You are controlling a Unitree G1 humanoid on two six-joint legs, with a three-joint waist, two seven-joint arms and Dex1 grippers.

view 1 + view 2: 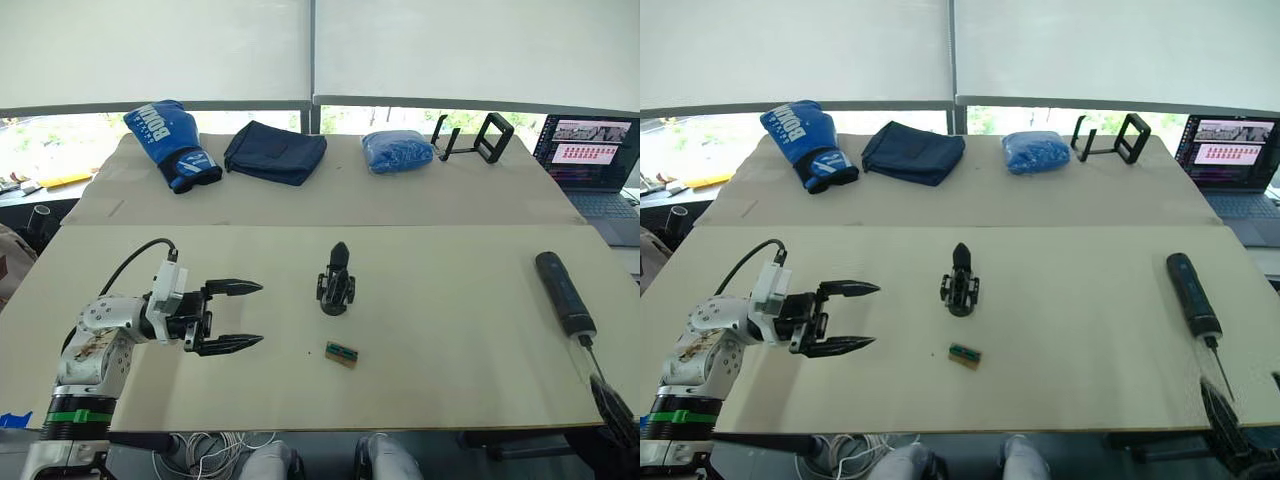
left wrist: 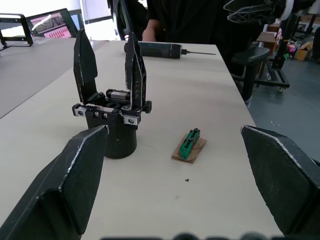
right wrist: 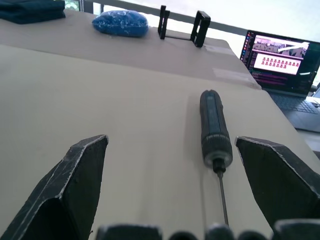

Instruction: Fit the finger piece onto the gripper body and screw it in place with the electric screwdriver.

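beside the open left claw (image 1: pixel 228 316) stands the gripper body (image 1: pixel 337 282).

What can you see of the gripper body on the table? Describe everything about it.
The gripper body is a small black assembly standing upright on the pale table. It has a round drum base, a bracket frame with small screws across it, and two pointed black fingers rising side by side, slightly apart. It looks like plastic and metal. Nothing touches it; a small green block lies near it.
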